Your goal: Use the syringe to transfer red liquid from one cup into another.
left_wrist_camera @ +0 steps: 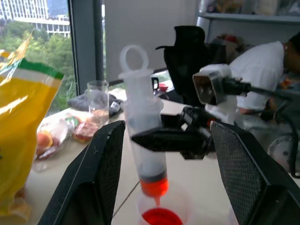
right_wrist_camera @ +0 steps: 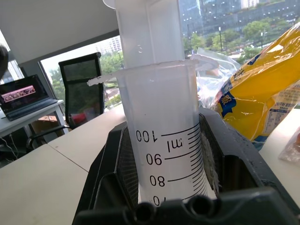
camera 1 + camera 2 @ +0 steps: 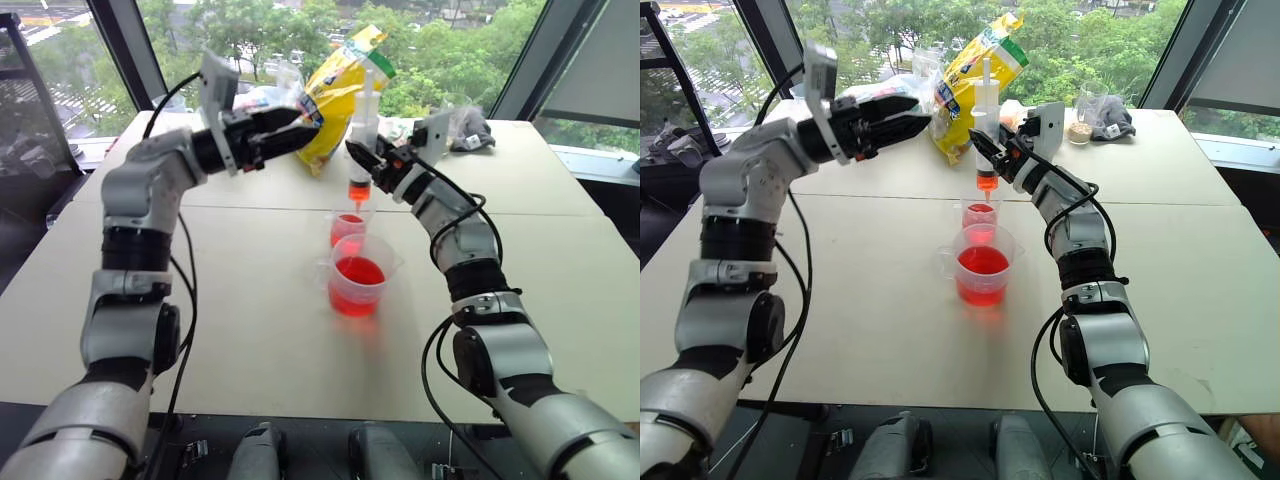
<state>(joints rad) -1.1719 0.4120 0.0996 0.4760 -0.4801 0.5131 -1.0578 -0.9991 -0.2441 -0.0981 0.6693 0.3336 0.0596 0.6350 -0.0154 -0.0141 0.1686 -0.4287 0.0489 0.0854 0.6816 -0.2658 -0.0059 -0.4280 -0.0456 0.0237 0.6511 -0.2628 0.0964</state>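
My right gripper (image 3: 366, 165) is shut on the barrel of the syringe (image 3: 364, 130), which stands upright with its plunger mostly pushed in. A little red liquid (image 1: 153, 186) sits at the syringe's bottom end. Its tip hangs just above the smaller cup (image 3: 348, 226), which holds some red liquid. The larger handled cup (image 3: 358, 272) stands right in front of it, at least about half full of red. My left gripper (image 3: 292, 135) is open and empty, raised to the left of the syringe and pointing toward it. The marked barrel (image 2: 161, 140) sits between the right fingers.
A yellow bag (image 3: 335, 95) stands at the back of the table (image 3: 250, 340), just behind the syringe. A clear cup with beige grains (image 3: 1087, 105) and a dark cloth (image 3: 470, 130) lie at the back right. A person in a white shirt (image 1: 262, 70) sits beyond the table.
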